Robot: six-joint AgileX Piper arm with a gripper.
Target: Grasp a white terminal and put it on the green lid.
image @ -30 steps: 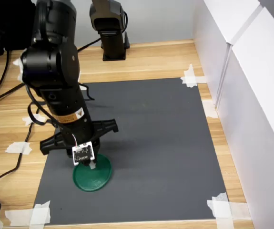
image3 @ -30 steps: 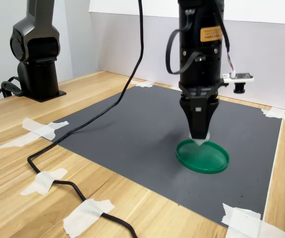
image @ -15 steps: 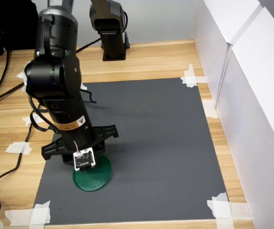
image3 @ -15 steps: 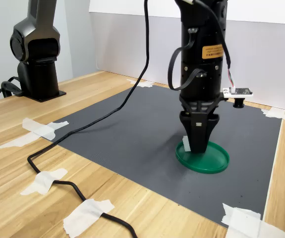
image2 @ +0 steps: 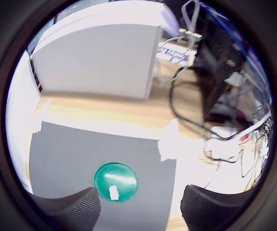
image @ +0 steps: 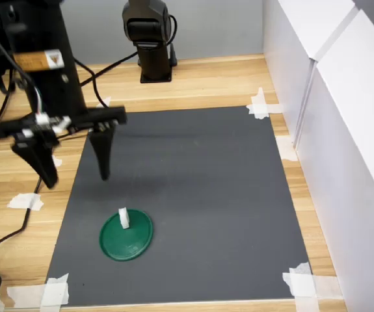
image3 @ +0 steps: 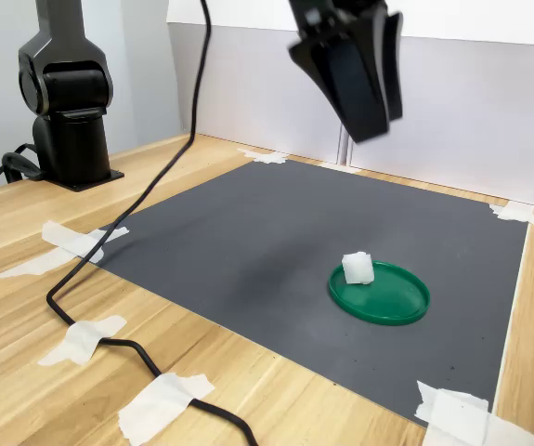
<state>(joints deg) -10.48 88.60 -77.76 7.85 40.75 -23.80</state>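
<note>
orange-and-white sticker [image: 44, 60] on the black arm [image: 40, 71] at about ten o'clock in the first exterior view, print too small to read, no other legible text

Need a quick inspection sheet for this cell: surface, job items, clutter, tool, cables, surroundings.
Surface: dark grey mat taped at its corners onto a wooden table.
Job's things: white terminal sits on the green lid, near the lid's rim.
Clutter: tape pieces on the wood; nothing else seen on the mat.
Tool: tool raised above the mat, jaws open and empty.
Cables: black cable runs across the table, taped down.
Surroundings: white panels on the first exterior view's right; a second arm's base at the table's far edge.
</note>
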